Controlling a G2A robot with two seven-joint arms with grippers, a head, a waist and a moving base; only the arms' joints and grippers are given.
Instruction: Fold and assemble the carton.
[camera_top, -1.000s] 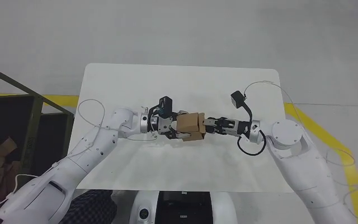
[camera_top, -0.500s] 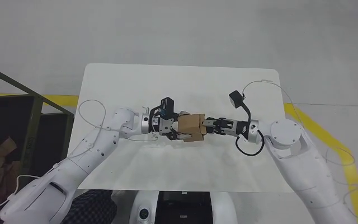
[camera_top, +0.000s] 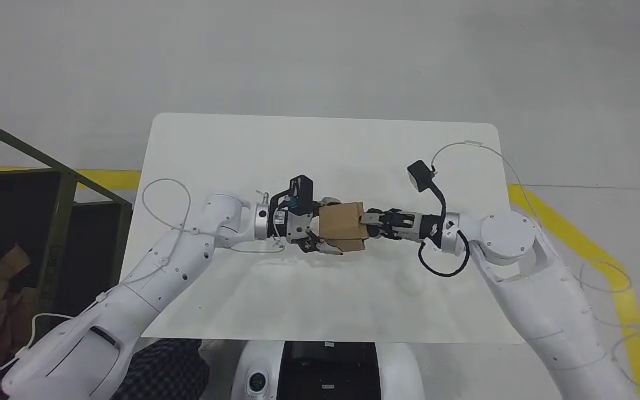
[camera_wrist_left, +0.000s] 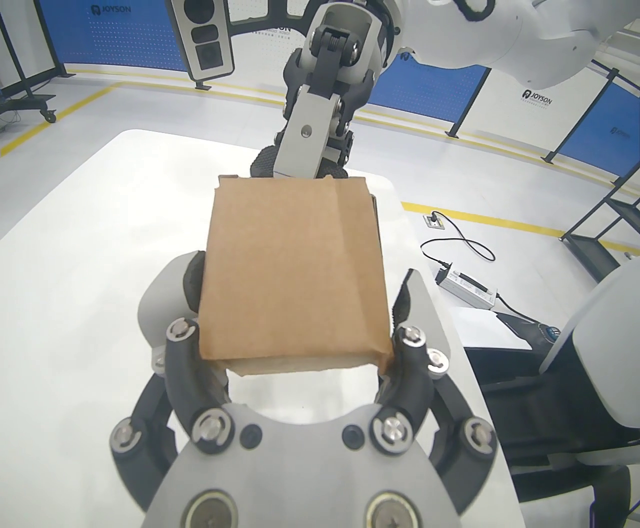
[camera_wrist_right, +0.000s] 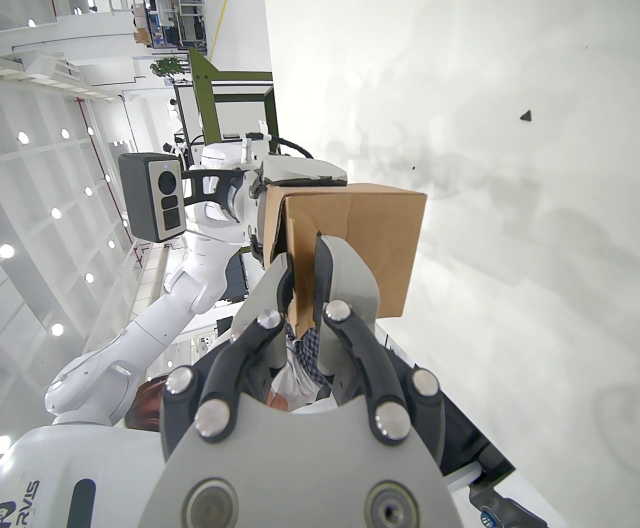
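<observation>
Roughly midway, by the look of it: the carton (camera_top: 341, 224) is sitting at the centre of the top view, over the surface (camera_top: 420, 160), between both arms. The left gripper (camera_wrist_left: 300, 300) is letting go of its two opposite sides, while the right gripper (camera_wrist_right: 304, 270) is pinching one thin cardboard panel at the other end. The body is already looking squared into a box; the pinched end is looking open, so its flaps are probably waiting to be folded in and tucked.
</observation>
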